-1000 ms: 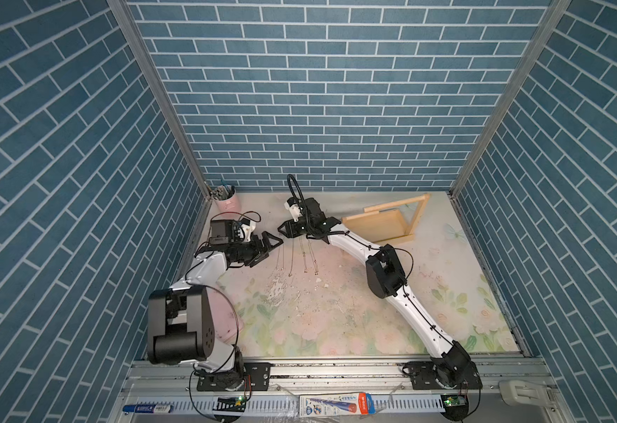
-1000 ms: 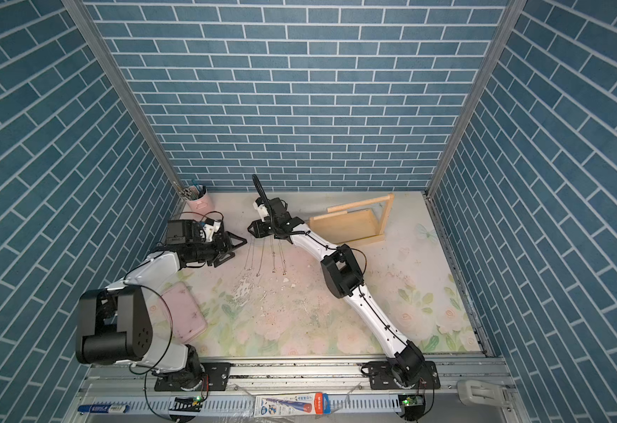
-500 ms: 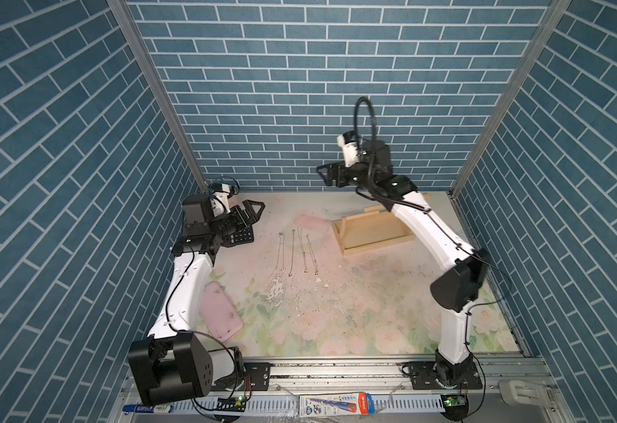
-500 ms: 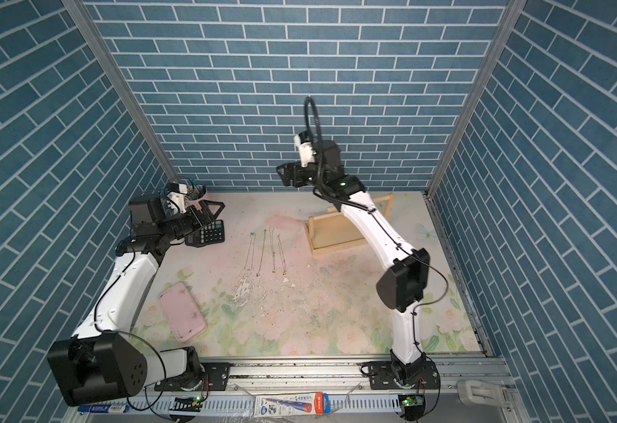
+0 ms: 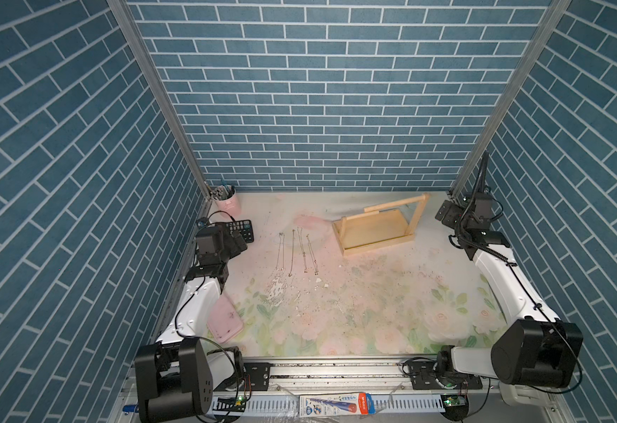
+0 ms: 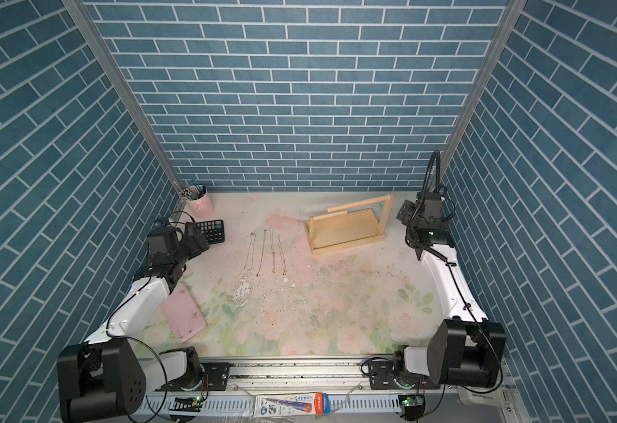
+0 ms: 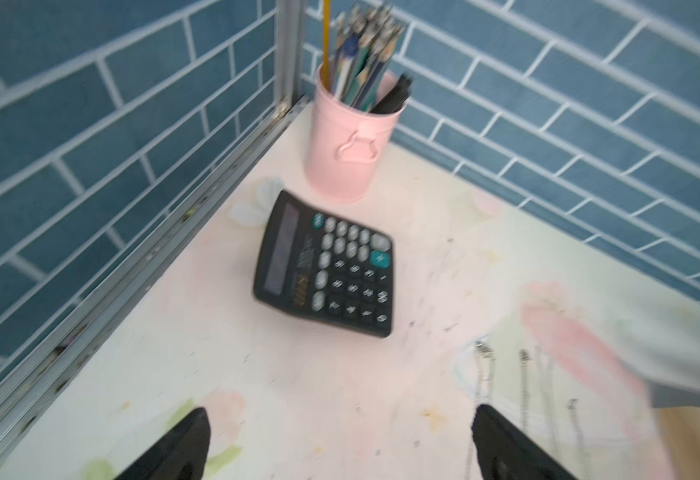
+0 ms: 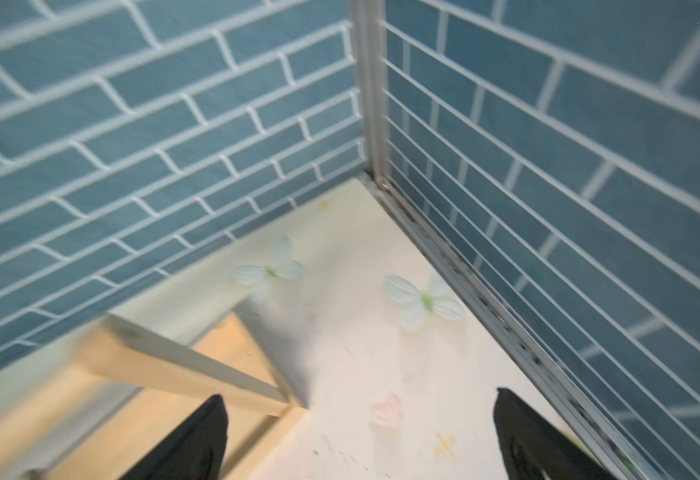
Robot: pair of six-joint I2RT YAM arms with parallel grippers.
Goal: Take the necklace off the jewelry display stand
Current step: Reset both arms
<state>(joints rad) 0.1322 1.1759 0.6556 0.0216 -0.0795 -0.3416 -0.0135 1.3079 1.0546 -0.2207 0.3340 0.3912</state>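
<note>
The pale-wood jewelry display stand [image 5: 373, 230] [image 6: 347, 229] stands at the back right of the mat, and its top bar looks bare in both top views. Several thin necklace chains [image 5: 298, 252] [image 6: 266, 252] lie side by side on the mat to its left. My left gripper [image 5: 239, 240] [image 6: 197, 238] is open near the left wall, just left of the chains [image 7: 485, 374], with nothing between its fingers [image 7: 182, 449]. My right gripper [image 5: 446, 216] [image 6: 406, 214] is open and empty in the far right corner, beside the stand's post [image 8: 174, 365].
A black calculator [image 5: 243, 230] [image 7: 327, 270] and a pink cup of pens [image 5: 228, 201] [image 7: 350, 141] sit in the back left corner. A pink case [image 5: 224, 318] lies by the left arm. Brick-pattern walls close in three sides.
My right gripper rose from the chains, swung over the stand to the far right corner and opened wide. My left arm pulled back toward the left wall by the calculator.
</note>
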